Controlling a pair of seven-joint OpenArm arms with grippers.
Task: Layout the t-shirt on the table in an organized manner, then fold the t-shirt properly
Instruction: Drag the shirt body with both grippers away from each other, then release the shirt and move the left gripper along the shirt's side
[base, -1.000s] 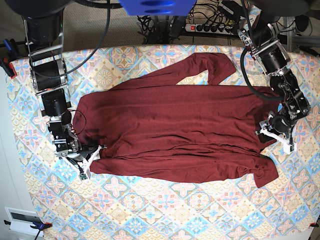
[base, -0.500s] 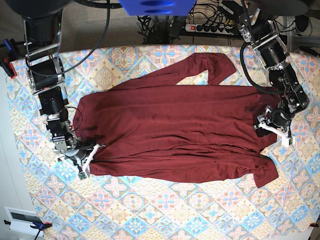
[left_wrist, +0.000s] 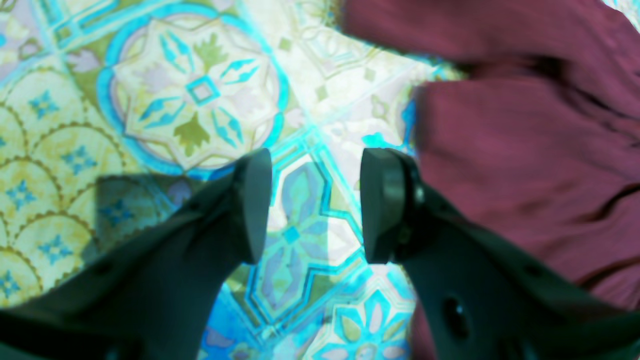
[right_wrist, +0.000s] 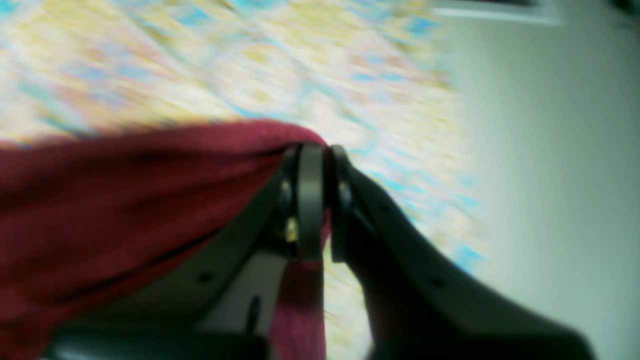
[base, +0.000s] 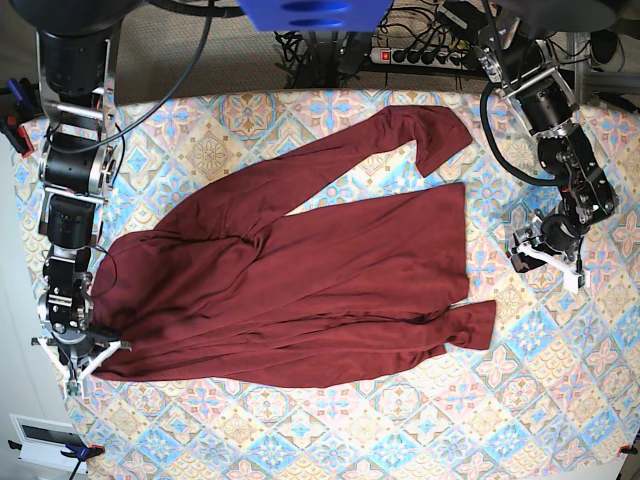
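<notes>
Right fingers (right_wrist: 320, 210) clamped on a corner of the t-shirt (base: 300, 290) at the desk (base: 330, 440) edge; left fingers (left_wrist: 312, 205) apart, empty, over bare desk just beside the opposite hem. The shirt's long axis runs between the two arms, bunched toward the right arm

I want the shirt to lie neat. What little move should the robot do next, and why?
Probably the left pincer should slide over to the t-shirt edge beside it and grip it. It hangs open over bare table, holding nothing, while the right pincer is shut on a corner. The shirt lies skewed and rumpled, so pulling from both ends might flatten it.
</notes>
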